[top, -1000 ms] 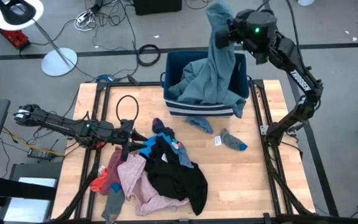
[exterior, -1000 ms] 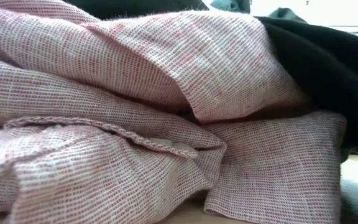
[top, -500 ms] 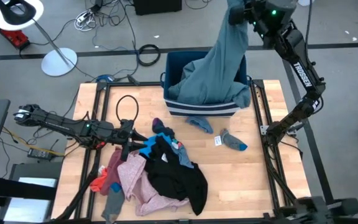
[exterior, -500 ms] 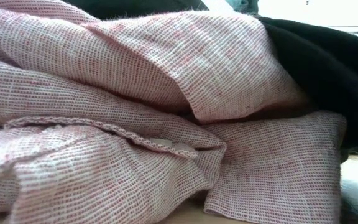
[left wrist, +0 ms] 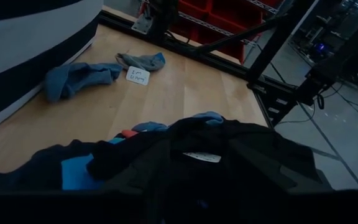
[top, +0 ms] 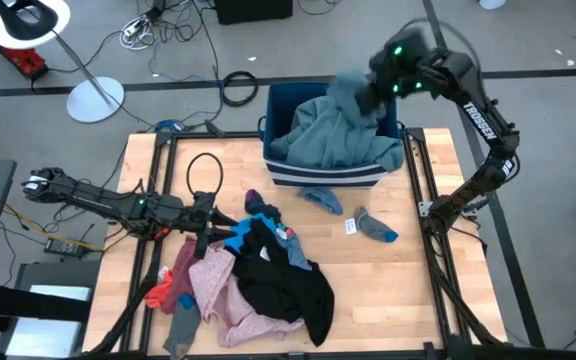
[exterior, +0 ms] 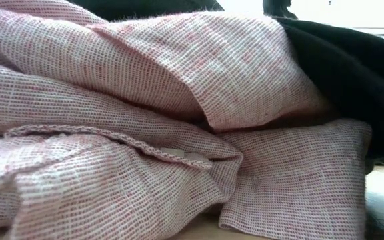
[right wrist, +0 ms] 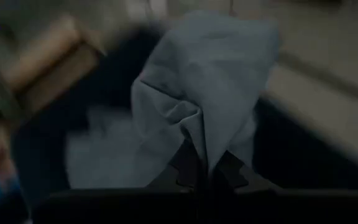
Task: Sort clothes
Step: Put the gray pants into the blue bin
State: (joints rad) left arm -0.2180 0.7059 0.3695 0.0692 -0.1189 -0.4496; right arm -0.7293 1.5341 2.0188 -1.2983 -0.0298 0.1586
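Observation:
A teal-grey garment (top: 333, 135) lies heaped in the dark blue striped bin (top: 323, 178) at the table's far edge. Its top end is gathered up in my right gripper (top: 368, 98), which is shut on it just above the bin. My left gripper (top: 215, 224) rests open at the left edge of the clothes pile, touching nothing I can see. The pile holds a black garment (top: 288, 285), a pink one (top: 223, 290), bright blue cloth (top: 240, 237) and red-orange cloth (top: 161, 292). Two small socks (top: 323, 198) (top: 376, 227) lie flat on the wood in front of the bin. My right gripper pinches a bunched fold of the teal-grey garment's top end (right wrist: 204, 140) between its two fingers, slanting down from above and from the right. The cloth rises in a peak at the fingers and falls slack into the bin, where the rest lies.
A small white tag (top: 350, 227) lies between the socks. Black frame rails (top: 423, 200) run along the table's sides. In the low view the pink garment (exterior: 145, 120) and black garment (exterior: 352, 60) fill the picture. Bare wood lies at the near right (top: 388, 300).
My right gripper first rose and went beyond the table's far edge, drawing the teal-grey garment up long. It then came down toward the bin and tipped its fingers downward. The garment's hanging length has slumped into the bin, still held.

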